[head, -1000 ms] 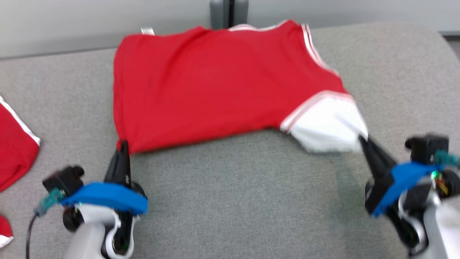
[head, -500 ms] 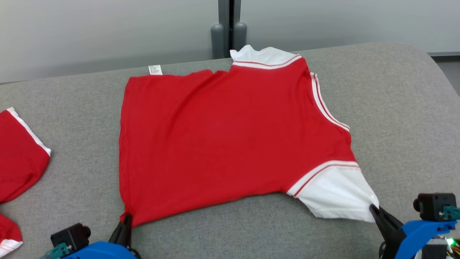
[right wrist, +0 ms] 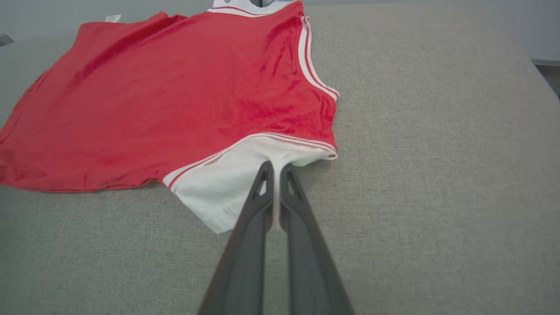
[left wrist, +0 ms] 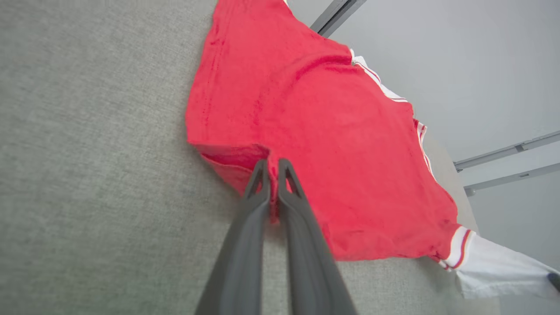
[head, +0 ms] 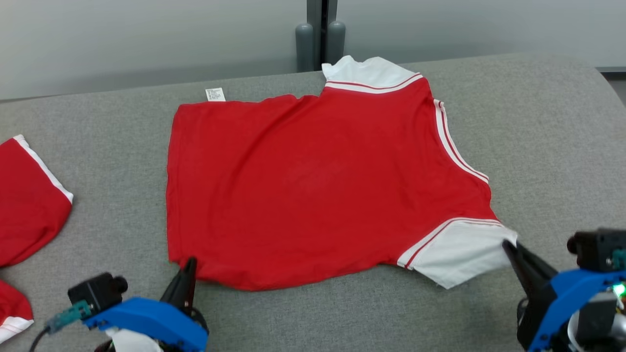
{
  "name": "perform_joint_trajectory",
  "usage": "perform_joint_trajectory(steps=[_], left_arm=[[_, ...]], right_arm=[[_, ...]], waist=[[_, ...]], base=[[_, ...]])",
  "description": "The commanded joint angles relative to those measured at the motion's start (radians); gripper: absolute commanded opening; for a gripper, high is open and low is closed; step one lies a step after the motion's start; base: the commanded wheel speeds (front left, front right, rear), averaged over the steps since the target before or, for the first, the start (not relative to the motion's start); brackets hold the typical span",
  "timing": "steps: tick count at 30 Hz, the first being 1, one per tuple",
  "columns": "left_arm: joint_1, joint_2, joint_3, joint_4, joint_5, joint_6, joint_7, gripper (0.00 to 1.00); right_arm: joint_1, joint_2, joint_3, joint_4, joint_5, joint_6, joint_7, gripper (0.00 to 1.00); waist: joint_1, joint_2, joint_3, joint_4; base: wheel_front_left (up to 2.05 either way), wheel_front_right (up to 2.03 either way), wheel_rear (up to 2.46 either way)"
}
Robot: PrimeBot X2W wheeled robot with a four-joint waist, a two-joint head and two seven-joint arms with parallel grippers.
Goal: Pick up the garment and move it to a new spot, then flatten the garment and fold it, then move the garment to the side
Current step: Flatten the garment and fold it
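The garment (head: 313, 186) is a red shirt with white, red-striped sleeves, spread flat on the grey table (head: 538, 122). Its near hem corner is pinched in my left gripper (head: 190, 262), which is shut on the red cloth (left wrist: 306, 131), as the left wrist view shows at the gripper (left wrist: 273, 162). My right gripper (head: 508, 244) is shut on the edge of the near white sleeve (head: 459, 254); in the right wrist view the white sleeve (right wrist: 223, 183) runs between the fingers of that gripper (right wrist: 276, 165). The far sleeve (head: 367, 73) lies at the table's back edge.
Another red garment with white trim (head: 24, 205) lies at the table's left edge. A grey post (head: 320, 34) stands behind the table against the pale wall. Bare grey tabletop lies to the right of the shirt and in front of it.
The head camera has tilted, shifting the whole picture. Both grippers have moved toward the shirt with the cloth in them, so the near hem and sleeve lie slacker than half a second ago.
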Motion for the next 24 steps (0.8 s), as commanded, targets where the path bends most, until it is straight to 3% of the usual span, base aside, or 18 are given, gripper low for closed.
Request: perform_joint_trajectory(steps=[1,7,12,24], left_arm=[[-0.037,-0.011,0.015,-0.002,-0.028,-0.010,0.011,0.00],[-0.148,-0.054,0.048,0.035,-0.091,-0.022,0.012,0.00],[-0.262,-0.094,0.074,0.148,-0.126,-0.046,-0.019,0.00],[-0.418,-0.108,0.080,0.358,-0.091,-0.078,-0.106,0.00]], right_arm=[[-0.042,-0.017,0.011,0.010,-0.004,0.000,-0.009,0.00],[-0.203,-0.055,0.026,0.078,0.029,0.000,-0.048,0.00],[-0.338,-0.090,0.037,0.176,0.071,0.000,-0.105,0.00],[-0.500,-0.127,0.092,0.335,0.072,0.000,-0.219,0.00]], waist=[[0.0000,0.0000,0.008,0.001],[0.0000,0.0000,0.045,0.011],[0.0000,0.0000,0.090,0.029],[0.0000,0.0000,0.155,0.047]], base=[[0.00,0.00,0.00],[0.00,0.00,0.00],[0.00,0.00,0.00],[0.00,0.00,0.00]])
